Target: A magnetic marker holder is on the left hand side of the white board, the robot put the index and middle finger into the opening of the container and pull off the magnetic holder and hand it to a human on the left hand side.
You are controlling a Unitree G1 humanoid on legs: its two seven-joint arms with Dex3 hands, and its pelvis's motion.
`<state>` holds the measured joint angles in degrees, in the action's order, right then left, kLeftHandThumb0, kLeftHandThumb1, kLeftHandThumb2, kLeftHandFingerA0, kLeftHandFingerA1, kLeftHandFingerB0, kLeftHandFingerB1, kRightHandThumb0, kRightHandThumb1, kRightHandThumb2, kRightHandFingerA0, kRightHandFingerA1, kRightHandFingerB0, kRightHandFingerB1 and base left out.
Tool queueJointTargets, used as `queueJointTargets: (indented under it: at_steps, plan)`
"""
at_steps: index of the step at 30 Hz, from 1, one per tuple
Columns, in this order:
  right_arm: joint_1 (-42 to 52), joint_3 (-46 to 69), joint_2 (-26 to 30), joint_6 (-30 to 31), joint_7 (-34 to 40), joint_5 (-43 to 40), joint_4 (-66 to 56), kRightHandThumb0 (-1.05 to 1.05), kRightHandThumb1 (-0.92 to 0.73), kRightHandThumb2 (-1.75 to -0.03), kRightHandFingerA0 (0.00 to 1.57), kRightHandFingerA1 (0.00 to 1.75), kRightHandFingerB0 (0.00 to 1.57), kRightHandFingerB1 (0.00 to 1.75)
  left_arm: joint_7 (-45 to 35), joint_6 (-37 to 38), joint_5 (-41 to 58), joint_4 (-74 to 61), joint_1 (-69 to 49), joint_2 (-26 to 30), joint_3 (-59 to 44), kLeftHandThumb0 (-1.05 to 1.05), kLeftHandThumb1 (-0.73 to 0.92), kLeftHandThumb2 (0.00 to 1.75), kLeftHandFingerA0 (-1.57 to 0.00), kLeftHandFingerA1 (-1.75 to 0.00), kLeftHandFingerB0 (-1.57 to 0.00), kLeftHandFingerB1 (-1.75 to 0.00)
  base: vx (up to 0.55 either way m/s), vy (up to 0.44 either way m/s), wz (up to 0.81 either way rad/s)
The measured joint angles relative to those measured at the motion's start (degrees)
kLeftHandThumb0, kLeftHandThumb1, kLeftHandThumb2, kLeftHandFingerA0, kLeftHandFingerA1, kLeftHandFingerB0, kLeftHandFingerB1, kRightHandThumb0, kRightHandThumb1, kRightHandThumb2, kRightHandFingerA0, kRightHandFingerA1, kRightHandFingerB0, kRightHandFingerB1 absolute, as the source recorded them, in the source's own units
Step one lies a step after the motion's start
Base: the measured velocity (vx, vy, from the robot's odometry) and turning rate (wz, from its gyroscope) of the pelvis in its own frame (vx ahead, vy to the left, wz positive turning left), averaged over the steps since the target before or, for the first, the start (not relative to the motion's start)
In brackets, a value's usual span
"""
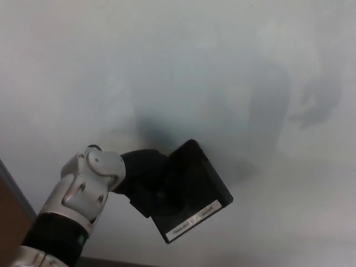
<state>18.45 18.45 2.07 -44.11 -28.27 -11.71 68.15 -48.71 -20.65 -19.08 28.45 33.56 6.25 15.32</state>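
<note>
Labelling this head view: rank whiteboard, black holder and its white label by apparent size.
1. Whiteboard, fills the frame.
2. Holder, held by the left hand.
3. Label, a thin strip on its edge.

My left hand comes in from the lower left, its black fingers closed on the black holder. I hold the holder tilted, its corner pointing up, a white label strip along its lower edge. Behind it the whiteboard fills the view, with a soft shadow just above the holder. My grey wrist shell sits left of the hand.
</note>
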Motion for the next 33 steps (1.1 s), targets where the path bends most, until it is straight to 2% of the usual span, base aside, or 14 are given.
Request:
queueJointTargets:
  at_steps: [6,8,13,14,15,16,21,23,24,25,26,31,32,33]
  plan:
    - [-0.11,-0.45,-0.08,-0.01,0.15,0.15,0.05,-0.63,-0.66,-0.61,0.86,0.58,0.59,0.43,-3.68,-4.31,7.12,-5.38,-7.53,-3.50,-6.69,-0.17,0.78,0.65,-0.84,-1.36,-0.94,-0.79,0.00,0.000,0.00]
    - [-0.17,-0.49,-0.09,-0.01,0.15,0.15,0.09,-0.62,-0.66,-0.61,0.85,0.57,0.61,0.43,-3.89,-4.95,8.52,-7.19,-9.65,-4.74,-7.87,-0.26,0.76,0.63,-0.90,-1.11,-0.91,-0.65,0.00,0.000,0.00]
    - [-0.28,-0.56,-0.14,0.02,0.15,0.14,0.42,-0.60,-0.67,-0.61,0.85,0.58,0.61,0.42,-4.29,-6.81,13.46,-13.75,-17.80,-9.34,-10.86,-0.37,0.70,0.61,-0.87,-0.99,-0.79,-0.69,0.00,0.000,0.00]
    - [-0.28,-0.58,-0.15,0.04,0.15,0.14,0.51,-0.58,-0.66,-0.60,0.86,0.57,0.61,0.43,-4.34,-7.26,14.73,-15.56,-20.06,-10.41,-11.55,-0.48,0.63,0.61,-1.15,-0.85,-0.96,-0.51,0.00,0.000,0.00]
    - [-0.28,-0.59,-0.15,0.04,0.15,0.14,0.55,-0.58,-0.66,-0.60,0.86,0.57,0.61,0.43,-4.34,-7.41,15.17,-16.12,-20.77,-10.67,-11.75,-0.48,0.63,0.61,-1.15,-0.85,-0.96,-0.51,0.00,0.000,0.00]
    - [-0.24,-0.64,-0.16,0.04,0.15,0.14,0.67,-0.59,-0.65,-0.60,0.86,0.59,0.62,0.43,-4.36,-7.94,16.66,-18.14,-23.40,-11.53,-12.49,-0.41,0.72,0.61,-1.00,-1.05,-0.80,-0.59,0.00,0.000,0.00]
    - [-0.22,-0.69,-0.18,0.07,0.14,0.14,1.05,-0.62,-0.65,-0.60,0.88,0.56,0.63,0.43,-4.35,-9.06,20.23,-22.62,-29.51,-12.88,-14.02,-0.43,0.70,0.61,-1.02,-1.08,-0.88,-0.69,0.00,0.000,0.00]
    - [-0.22,-0.73,-0.18,0.08,0.15,0.14,1.25,-0.62,-0.65,-0.60,0.86,0.56,0.63,0.42,-4.36,-9.63,22.59,-25.52,-33.41,-13.15,-14.81,-0.45,0.65,0.59,-1.01,-0.95,-0.85,-0.63,0.00,0.000,0.00]
    - [-0.23,-0.74,-0.18,0.09,0.15,0.14,1.32,-0.60,-0.65,-0.60,0.85,0.56,0.62,0.44,-4.36,-9.77,23.17,-26.32,-34.45,-13.18,-15.02,-0.54,0.49,0.86,-1.01,-0.88,-0.81,-0.68,0.00,0.000,0.00]
    - [-0.25,-0.75,-0.18,0.09,0.15,0.13,1.40,-0.60,-0.65,-0.60,0.85,0.56,0.62,0.44,-4.38,-10.03,24.25,-27.65,-36.25,-13.21,-15.44,-0.54,0.49,0.86,-1.01,-0.88,-0.81,-0.68,0.00,0.000,0.00]
    - [-0.25,-0.76,-0.18,0.10,0.16,0.13,1.48,-0.60,-0.64,-0.60,0.84,0.57,0.63,0.44,-4.45,-10.28,25.30,-28.97,-38.05,-13.22,-15.91,-0.41,0.60,0.58,-1.00,-0.82,-0.85,-0.55,0.00,0.000,0.00]
    - [-0.29,-0.80,-0.18,0.10,0.19,0.12,1.61,-0.60,-0.65,-0.60,0.89,0.64,0.65,0.46,-4.74,-10.88,29.14,-33.66,-44.02,-13.16,-17.50,-0.34,0.59,0.57,-0.99,-1.07,-0.87,-0.61,0.00,0.000,0.00]
    - [-0.32,-0.82,-0.17,0.10,0.19,0.12,1.64,-0.62,-0.64,-0.60,0.86,0.64,0.63,0.46,-4.82,-10.93,29.85,-34.63,-45.17,-13.15,-17.79,-0.43,0.61,0.59,-0.91,-1.16,-0.85,-0.56,0.00,0.000,0.00]
    - [-0.33,-0.83,-0.17,0.10,0.20,0.11,1.67,-0.54,-0.66,-0.60,0.82,0.54,0.62,0.44,-4.91,-11.01,30.58,-35.53,-46.31,-13.15,-18.02,-0.39,0.60,0.58,-0.86,-0.96,-0.79,-0.56,0.00,0.000,0.00]
